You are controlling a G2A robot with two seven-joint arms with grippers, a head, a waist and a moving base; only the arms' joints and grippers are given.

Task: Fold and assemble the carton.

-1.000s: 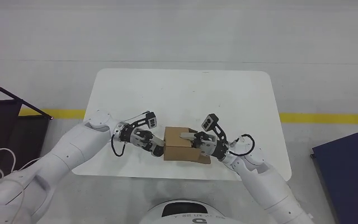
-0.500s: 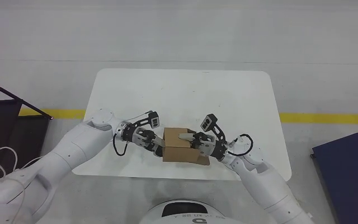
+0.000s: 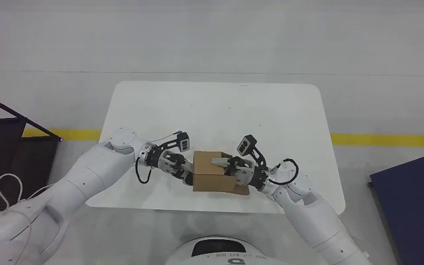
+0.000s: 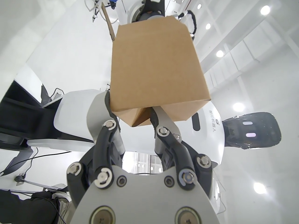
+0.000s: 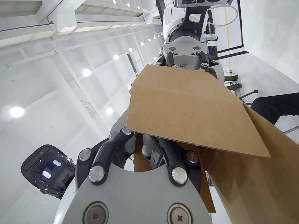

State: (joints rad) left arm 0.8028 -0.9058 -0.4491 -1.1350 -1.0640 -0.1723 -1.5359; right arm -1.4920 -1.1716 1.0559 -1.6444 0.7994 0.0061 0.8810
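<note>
No text, number, label or sign is reading clearly at this moment. The carton (image 3: 215,171) is showing only plain brown cardboard faces (image 4: 154,66) from above and from both wrists (image 5: 186,108), with no print or sticker legible on them.

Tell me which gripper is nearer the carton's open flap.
Right. The right gripper sits right at the open flap, pinching the carton there; the left gripper clamps the carton's opposite end.
</note>
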